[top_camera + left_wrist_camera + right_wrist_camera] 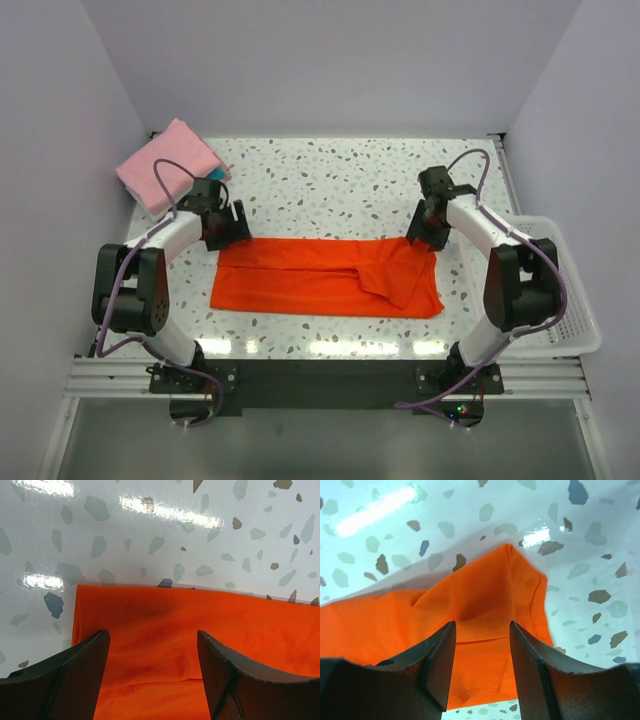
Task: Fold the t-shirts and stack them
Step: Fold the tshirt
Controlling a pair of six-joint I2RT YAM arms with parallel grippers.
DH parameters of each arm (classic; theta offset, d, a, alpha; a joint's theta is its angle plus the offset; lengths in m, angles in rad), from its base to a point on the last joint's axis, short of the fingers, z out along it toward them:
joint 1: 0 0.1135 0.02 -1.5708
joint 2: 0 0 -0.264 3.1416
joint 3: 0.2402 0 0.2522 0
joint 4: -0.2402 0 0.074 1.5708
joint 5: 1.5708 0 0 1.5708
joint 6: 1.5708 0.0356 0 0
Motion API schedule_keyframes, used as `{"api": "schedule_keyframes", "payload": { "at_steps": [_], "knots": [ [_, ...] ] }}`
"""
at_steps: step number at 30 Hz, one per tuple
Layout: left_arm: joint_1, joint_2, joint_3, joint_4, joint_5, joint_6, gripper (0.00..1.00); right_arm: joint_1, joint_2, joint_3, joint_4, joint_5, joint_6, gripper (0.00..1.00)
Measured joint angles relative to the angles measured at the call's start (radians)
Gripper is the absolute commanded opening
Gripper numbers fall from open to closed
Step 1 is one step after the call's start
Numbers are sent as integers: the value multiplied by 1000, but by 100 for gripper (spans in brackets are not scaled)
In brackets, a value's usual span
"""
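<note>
Soft orange-red cloth t-shirt [320, 278] folded into a long band on glossy speckled tabletop [330, 180].
Jaws of left gripper [228, 225] and right gripper [425, 232] spread, seemingly empty.

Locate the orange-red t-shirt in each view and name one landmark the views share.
Top external: the orange-red t-shirt lies as a wide band across the frame's middle.
Left wrist: the t-shirt fills the lower half, one corner at upper left.
Right wrist: the t-shirt spans the centre, rising to a corner above it.
Shared landmark: the speckled tabletop.

L end effector [152, 640] jaws apart, R end effector [482, 627] likewise, both angled down
</note>
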Motion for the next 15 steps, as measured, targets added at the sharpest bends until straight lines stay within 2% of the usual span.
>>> {"api": "schedule_keyframes", "payload": {
  "at_steps": [11, 15],
  "knots": [
    [0, 5, -44, 5, -39, 0, 76, -29, 78, 11, 49, 46, -50, 50],
    [0, 5, -48, 7, -40, 0, 76, -34, 99, 8, 98, 45, -56, 44]
  ]
}}
